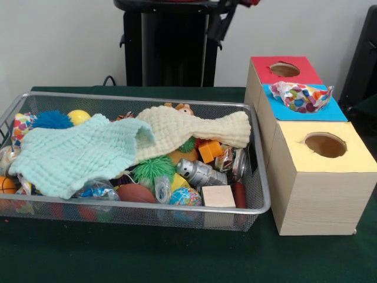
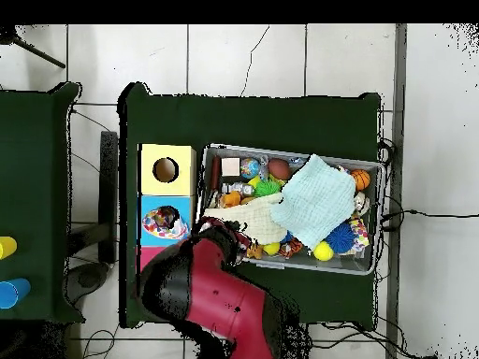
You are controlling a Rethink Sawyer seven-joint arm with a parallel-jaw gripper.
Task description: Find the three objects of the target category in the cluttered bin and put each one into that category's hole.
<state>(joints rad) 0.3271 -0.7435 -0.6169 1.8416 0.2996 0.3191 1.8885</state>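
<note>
I am seeing two cloths [image 1: 88, 147] draping over the toys in the wire bin [image 1: 259, 200], hiding much of what I am hunting for. The arm [image 2: 220, 299] is reaching over the bin's corner by the boxes [image 1: 318, 177], where crumpled wrapping [image 1: 300, 96] is sitting in the blue hole; its pincer is hidden, so I cannot tell its state.

Sawyer arm [image 2: 220, 304], glossy red shell, rounded bulky links, black joint sections, small pale dots on top, black pedestal column [image 1: 168, 44]
</note>
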